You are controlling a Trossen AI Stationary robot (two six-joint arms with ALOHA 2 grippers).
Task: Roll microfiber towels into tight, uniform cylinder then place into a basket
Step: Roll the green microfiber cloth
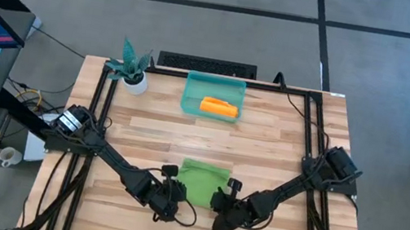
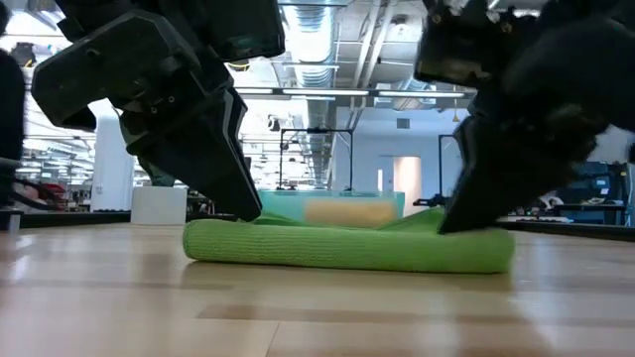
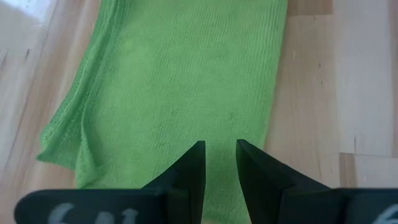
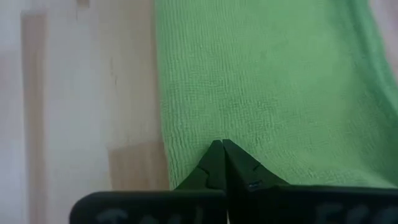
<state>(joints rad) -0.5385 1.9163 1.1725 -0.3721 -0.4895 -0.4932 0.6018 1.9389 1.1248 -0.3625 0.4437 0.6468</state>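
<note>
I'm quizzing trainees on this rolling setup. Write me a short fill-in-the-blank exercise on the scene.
1. The orange towel lies rolled inside the teal ____.
2. Both grippers work at the near edge of the ____ towel.
3. The right gripper has its fingers ____ on that towel's edge.
4. A small plant pot stands to the ____ of the basket in the high view.

Missing words: basket; green; shut; left

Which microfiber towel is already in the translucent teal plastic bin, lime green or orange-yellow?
The orange-yellow microfiber towel, rolled up inside the shallow teal bin at the table's far side. The lime green towel lies on the wood near both grippers.
</note>
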